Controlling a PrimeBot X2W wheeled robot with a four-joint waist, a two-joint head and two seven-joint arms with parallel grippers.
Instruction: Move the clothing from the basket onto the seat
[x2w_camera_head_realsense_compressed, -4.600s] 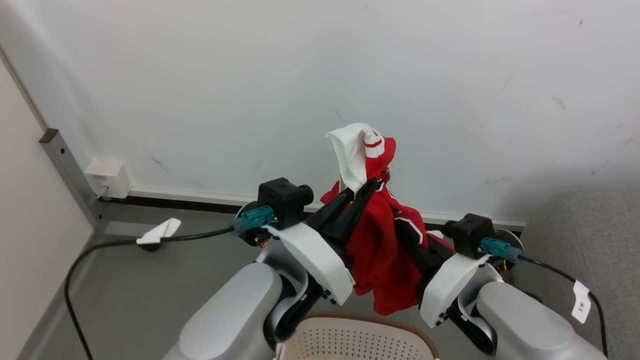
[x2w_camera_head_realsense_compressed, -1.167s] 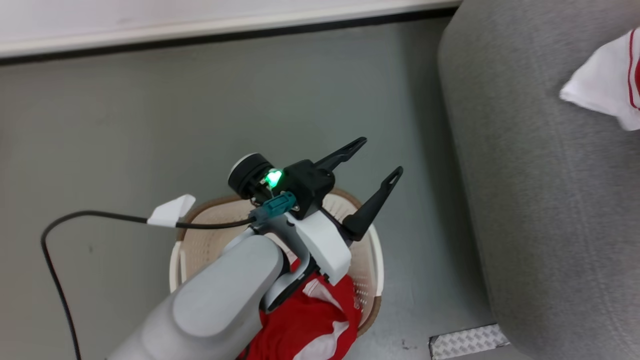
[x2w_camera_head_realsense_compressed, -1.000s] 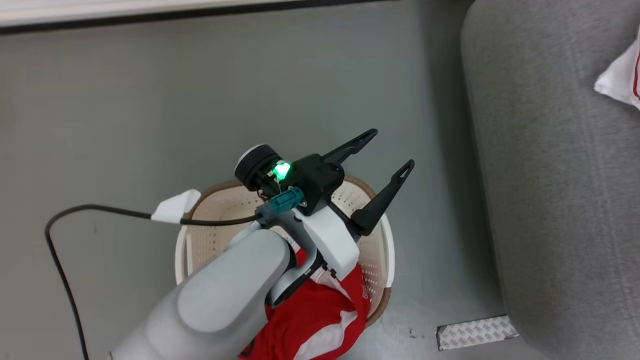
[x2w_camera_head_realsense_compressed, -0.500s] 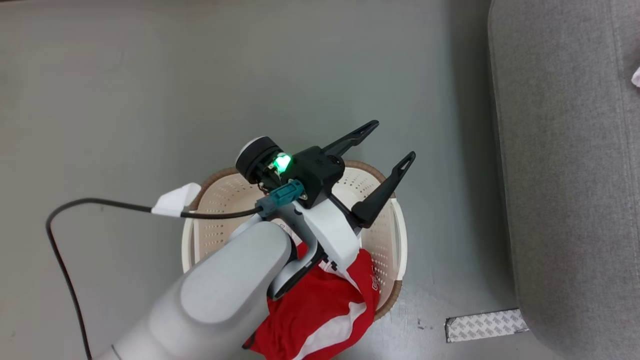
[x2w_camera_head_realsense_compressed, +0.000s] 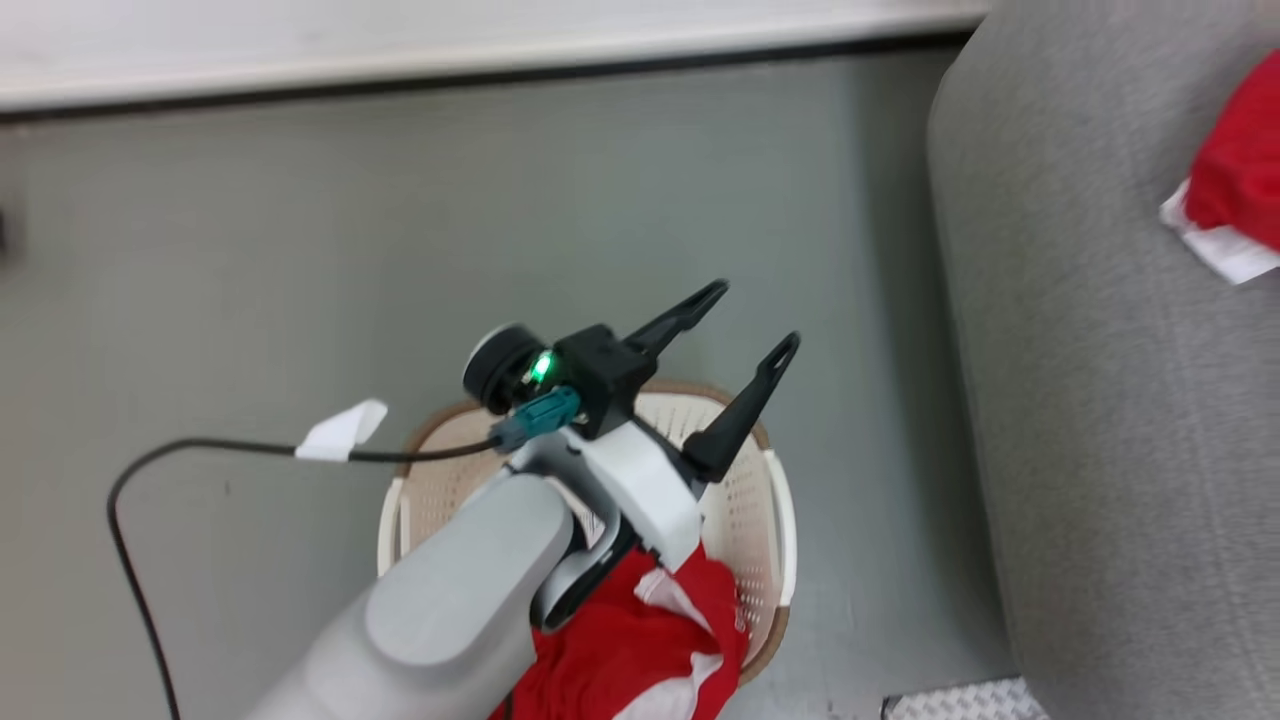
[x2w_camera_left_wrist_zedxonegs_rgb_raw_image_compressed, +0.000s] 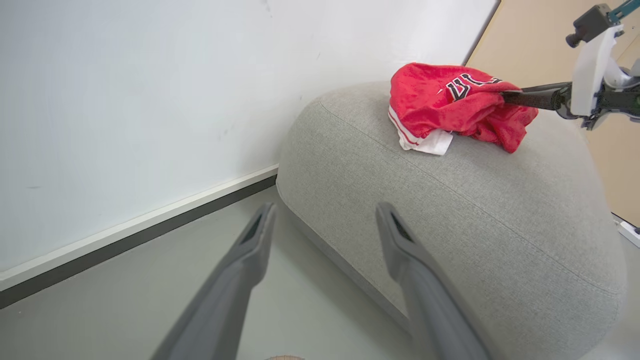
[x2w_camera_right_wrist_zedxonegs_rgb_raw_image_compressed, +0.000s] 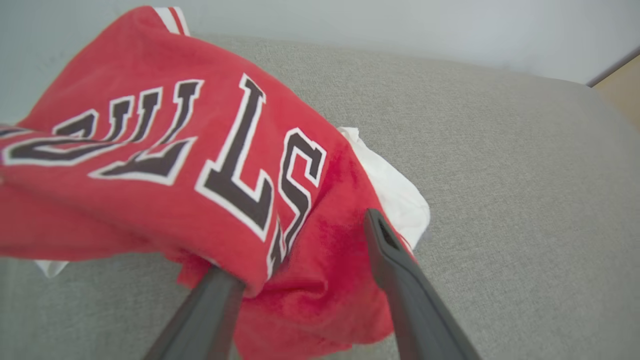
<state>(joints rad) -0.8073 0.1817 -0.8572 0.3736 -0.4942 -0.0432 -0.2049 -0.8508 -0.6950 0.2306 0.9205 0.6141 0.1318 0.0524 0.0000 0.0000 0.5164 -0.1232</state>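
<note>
Seeing my right gripper (x2w_camera_right_wrist_zedxonegs_rgb_raw_image_compressed: 300, 247) spread wide, jersey (x2w_camera_right_wrist_zedxonegs_rgb_raw_image_compressed: 150, 165) draped over one finger on the sofa (x2w_camera_right_wrist_zedxonegs_rgb_raw_image_compressed: 500, 175); left gripper (x2w_camera_head_realsense_compressed: 750, 318) gaping, empty, above basket (x2w_camera_head_realsense_compressed: 750, 520).

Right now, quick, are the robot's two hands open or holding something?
Left gripper: open, holding nothing.
Right gripper: open, the jersey lying loose between its fingers on the seat.

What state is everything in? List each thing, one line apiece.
jersey: crumpled on the sofa, a fold draped over one right gripper finger.
sofa: bears the jersey.
red garment: lying in the basket, partly hidden by the left arm.
basket: upright on the floor, not yet emptied.
left gripper: open, empty, above the basket.
right gripper: open, at the jersey.
</note>
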